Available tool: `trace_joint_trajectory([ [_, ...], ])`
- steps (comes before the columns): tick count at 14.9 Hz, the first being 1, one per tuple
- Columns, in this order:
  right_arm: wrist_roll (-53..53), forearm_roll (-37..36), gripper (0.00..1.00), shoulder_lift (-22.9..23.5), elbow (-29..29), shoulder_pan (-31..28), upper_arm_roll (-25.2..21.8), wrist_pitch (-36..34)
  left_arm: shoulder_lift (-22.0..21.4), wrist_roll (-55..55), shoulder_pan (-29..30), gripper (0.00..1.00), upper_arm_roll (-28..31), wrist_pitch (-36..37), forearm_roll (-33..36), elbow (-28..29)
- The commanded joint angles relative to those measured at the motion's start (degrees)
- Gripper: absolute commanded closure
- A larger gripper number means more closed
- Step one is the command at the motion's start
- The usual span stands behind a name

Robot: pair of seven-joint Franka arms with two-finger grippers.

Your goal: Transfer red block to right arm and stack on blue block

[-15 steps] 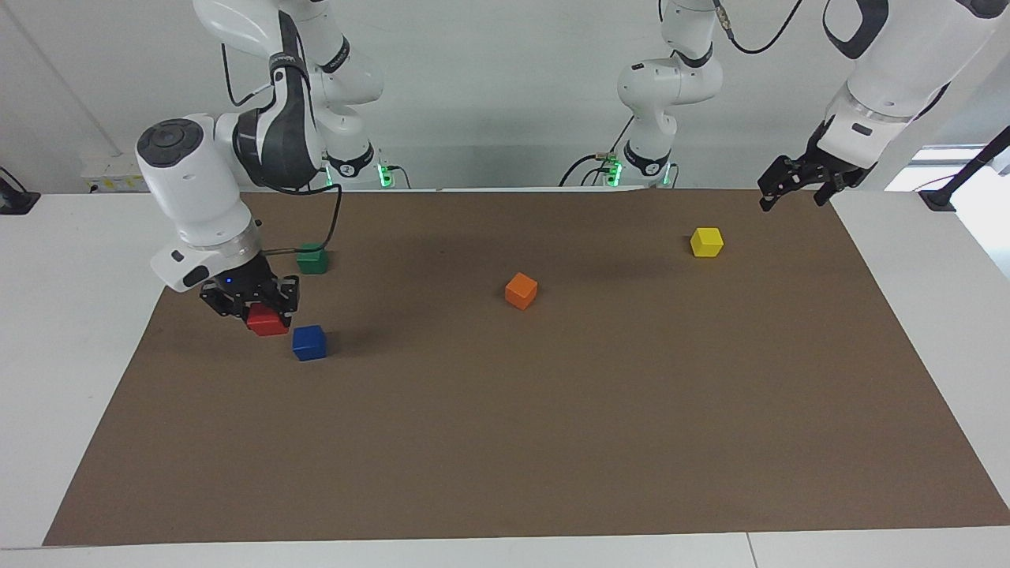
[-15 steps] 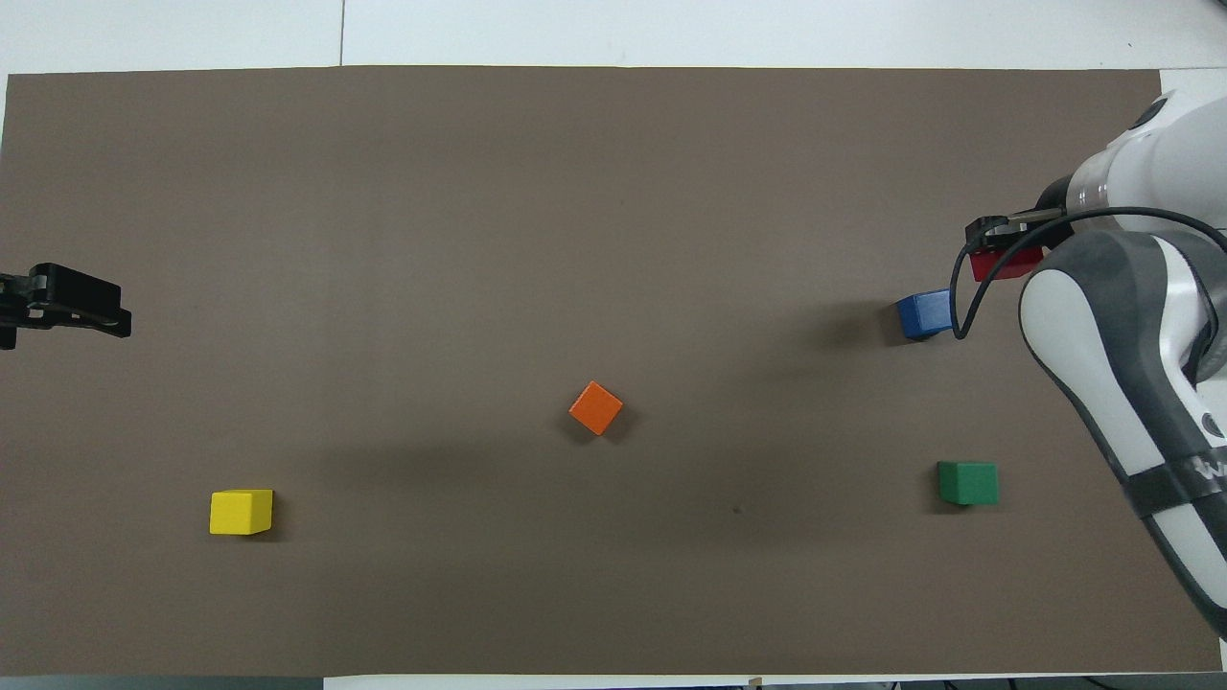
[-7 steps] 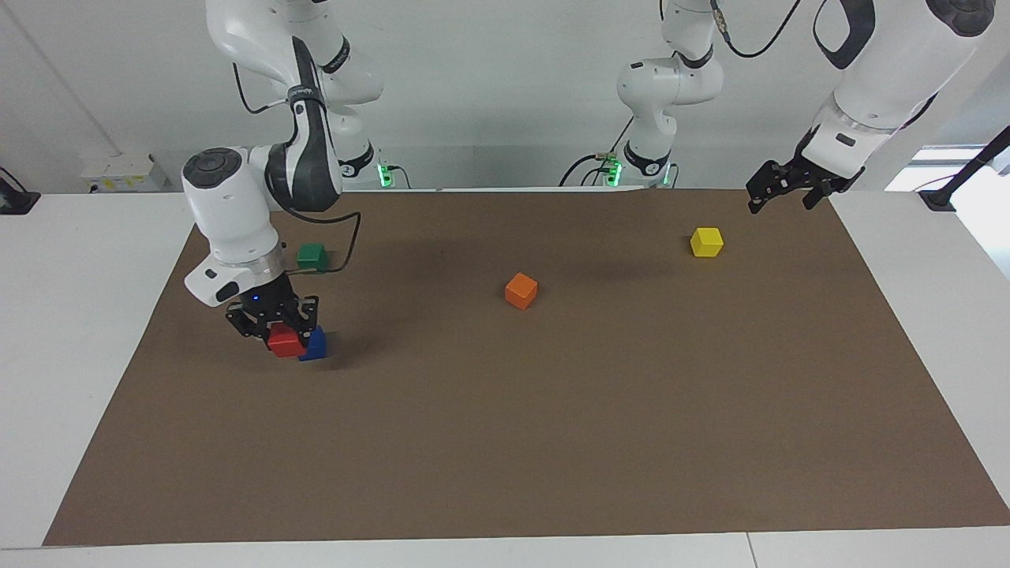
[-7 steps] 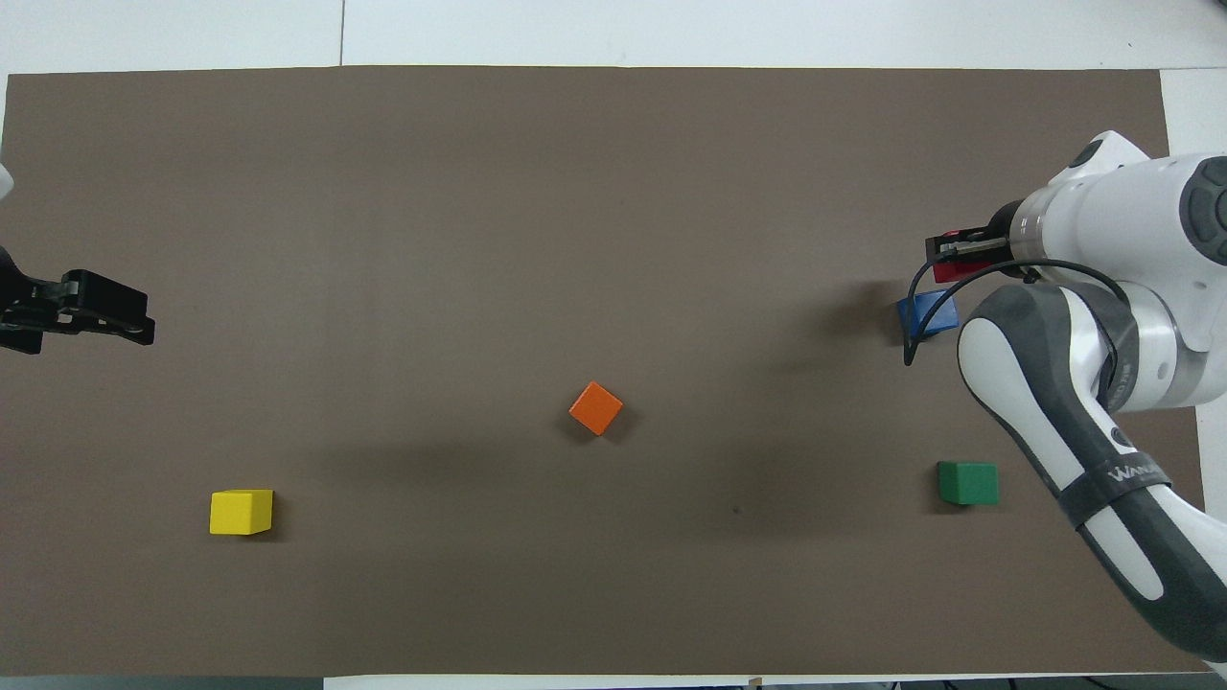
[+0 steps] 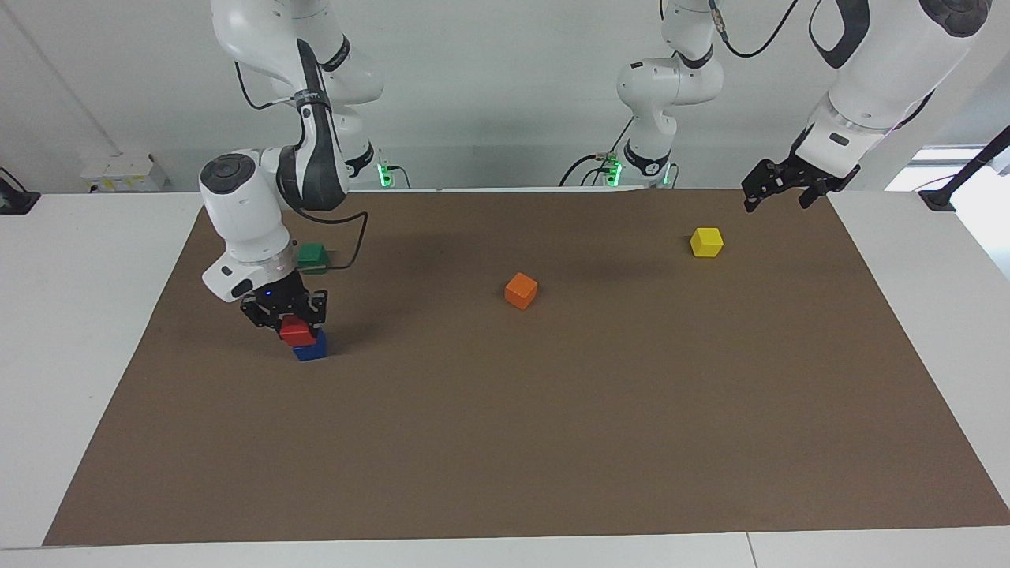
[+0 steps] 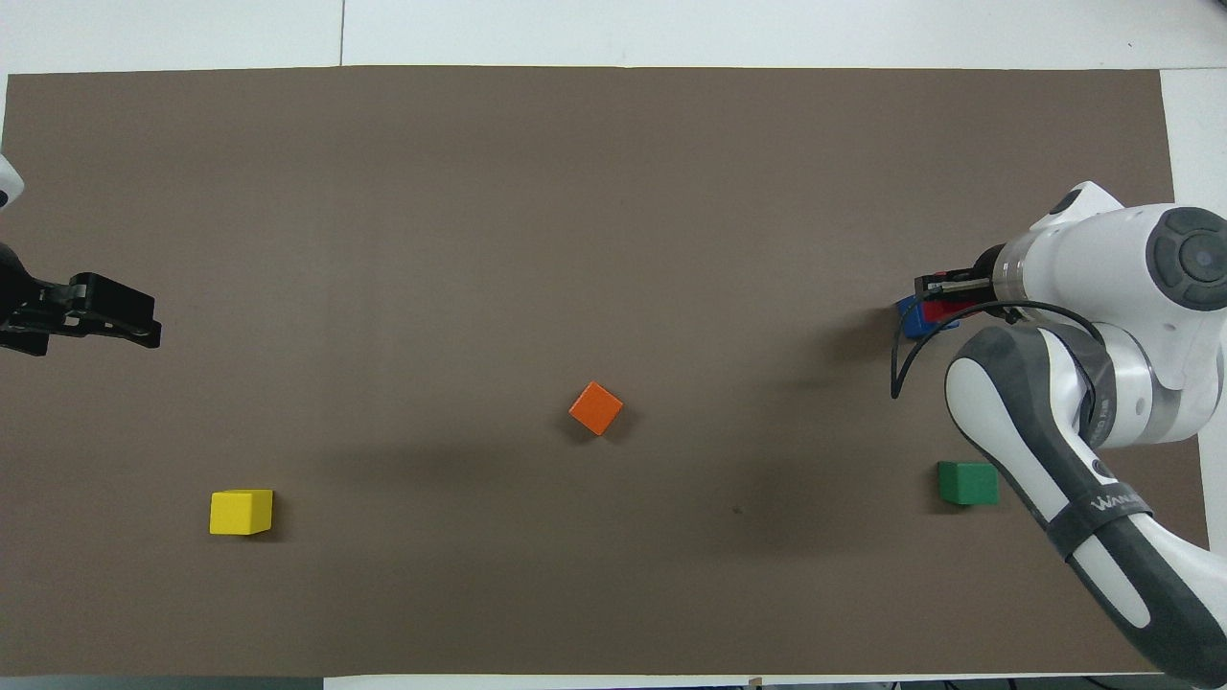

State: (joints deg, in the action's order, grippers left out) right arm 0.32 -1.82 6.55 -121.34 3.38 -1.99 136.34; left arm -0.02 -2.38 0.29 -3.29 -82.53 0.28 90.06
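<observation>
The right gripper (image 5: 293,319) is clamped on the red block (image 5: 297,331), holding it right on top of the blue block (image 5: 312,348) at the right arm's end of the brown mat (image 5: 552,442); whether red sits fully on blue, I can't tell. The left gripper (image 5: 777,189) hangs with jaws apart and nothing between them, near the yellow block (image 5: 706,241); orange block (image 5: 521,290) mid-mat, green block (image 5: 313,255) nearer the robots than the stack.

From my station the brown mat (image 5: 552,442) looks like matt, paper-like sheet, smooth and flat over a white, faintly glossy table (image 5: 71,315). The red block (image 5: 297,330) and blue block (image 5: 311,349) read as painted, smooth-faced cubes. The right arm (image 5: 245,221) wears glossy white plastic shells with dark grey bands.
</observation>
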Motion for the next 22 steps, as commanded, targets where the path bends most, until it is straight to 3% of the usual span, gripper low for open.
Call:
trace_joint_trajectory([
  [1, 1.5, -0.2, 1.00, -2.4, -3.6, -0.5, 0.1, 1.2, -0.2, 0.4, -0.6, 0.00, 0.6, 3.0, 0.7, -2.4],
  [7, 0.7, 0.4, 1.00, -2.4, -3.7, -2.1, 0.1, 1.3, 0.5, 0.6, -0.6, 0.00, 0.7, -0.8, 0.8, 0.6],
  [9, 0.3, 0.4, 1.00, -2.1, -3.7, -2.2, 0.1, 2.5, -0.2, 0.4, -0.6, 0.00, 0.4, -3.5, 0.8, 4.8],
  [12, 0.5, 0.4, 1.00, -1.2, -4.7, -2.2, 0.1, 7.2, -0.1, 0.5, -0.7, 0.00, 0.2, -3.6, 0.9, 4.2],
  [22, 1.0, 0.4, 1.00, -1.2, -6.5, -1.7, 0.1, 11.1, -0.4, 0.4, -2.4, 0.00, -0.9, -4.0, 1.0, 4.2],
])
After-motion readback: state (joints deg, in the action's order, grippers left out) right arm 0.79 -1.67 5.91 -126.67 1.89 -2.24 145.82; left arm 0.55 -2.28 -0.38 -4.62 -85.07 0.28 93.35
